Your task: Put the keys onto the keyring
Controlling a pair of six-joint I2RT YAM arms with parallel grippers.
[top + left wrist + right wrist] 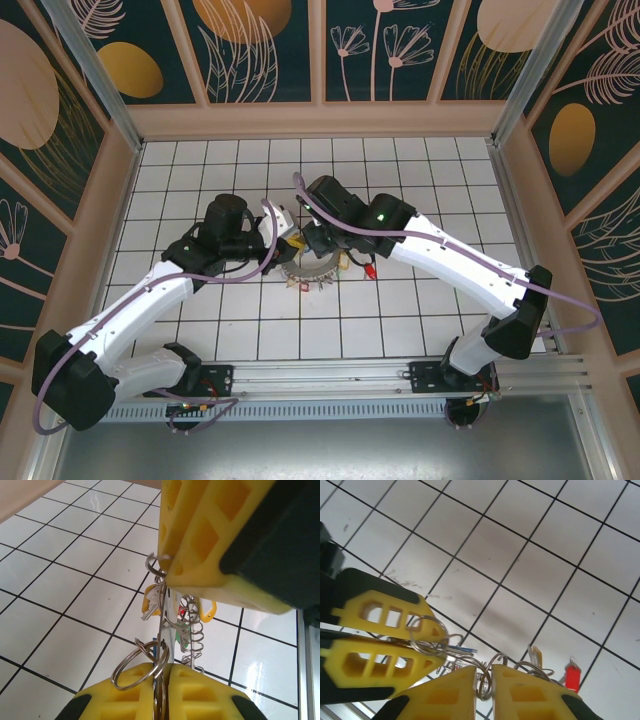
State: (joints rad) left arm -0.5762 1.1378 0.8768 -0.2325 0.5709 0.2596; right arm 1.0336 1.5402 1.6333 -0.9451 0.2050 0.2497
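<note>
Both arms meet mid-worktop (200, 170), right over the keyring (305, 272). The left gripper (165, 669) has its jaws pressed together on the thin silver wire of the ring, with a couple of small split rings bunched right at its tips. The right gripper (483, 671) is just beside it, jaws nearly closed around a loop of the same wire. So the ring hangs from the left gripper alone, lifted a bit off the white tiles. A yellow-headed key (150, 602) dangles off the wire between the grippers, next to a little coiled spring thing (192, 630). A red-headed key (572, 676) sits off to the right gripper's side; can't tell if it's actually threaded on.
</note>
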